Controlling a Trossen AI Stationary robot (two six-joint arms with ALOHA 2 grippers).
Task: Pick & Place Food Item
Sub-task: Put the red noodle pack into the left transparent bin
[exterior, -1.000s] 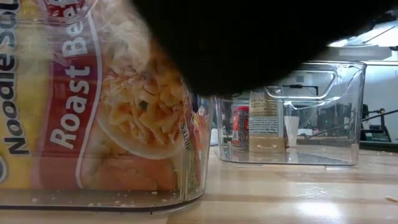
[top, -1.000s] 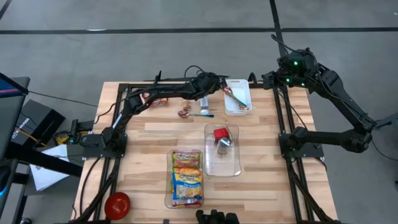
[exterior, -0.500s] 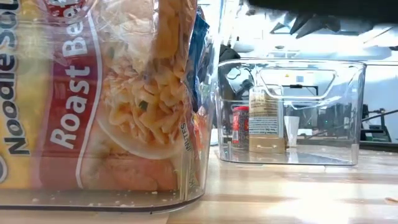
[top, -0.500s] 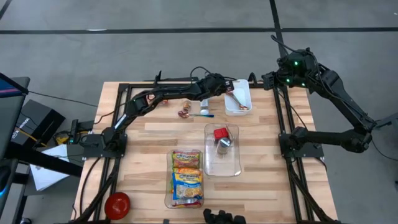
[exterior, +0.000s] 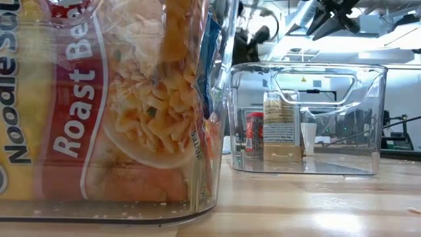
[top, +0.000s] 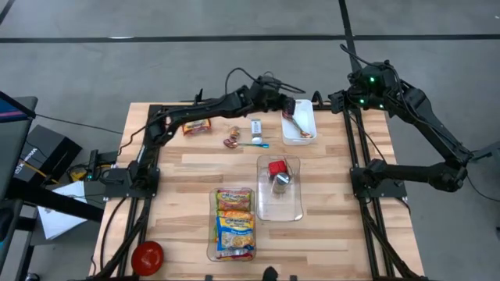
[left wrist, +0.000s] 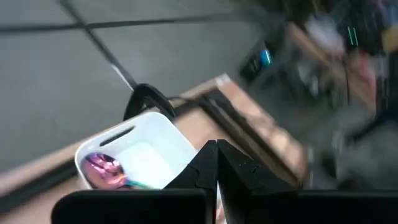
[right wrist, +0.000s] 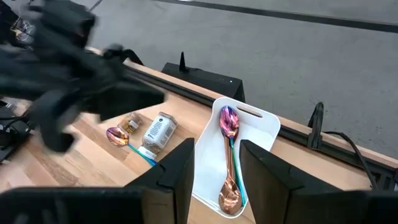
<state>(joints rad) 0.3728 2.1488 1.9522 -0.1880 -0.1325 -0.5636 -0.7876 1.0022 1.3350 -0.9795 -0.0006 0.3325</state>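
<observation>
My left gripper (top: 287,105) is shut on nothing and hangs above the table's far edge, beside the white tray (top: 299,129); its own view shows its joined fingers (left wrist: 216,163) over that tray (left wrist: 146,146). Loose on the wood lie an orange packet (top: 197,126), a small jar (top: 255,125), a second small jar and a small spoon (top: 255,144). My right gripper (right wrist: 217,168) waits open and raised off the table's far right corner (top: 340,98), looking down on the tray (right wrist: 252,158) and the jars (right wrist: 158,130).
The tray holds two spoons (right wrist: 229,134). A clear bin (top: 280,189) at mid-table holds a red can (top: 276,167) and a silver item. A second clear bin (top: 234,222) holds noodle packets (exterior: 99,112). A red round thing (top: 147,256) sits at the near left corner.
My left gripper has risen from just above the jar and gone a little toward the far right, by the tray, rolling about its own axis and staying shut. The two jars lie where they were. A dark shape has left the low view.
</observation>
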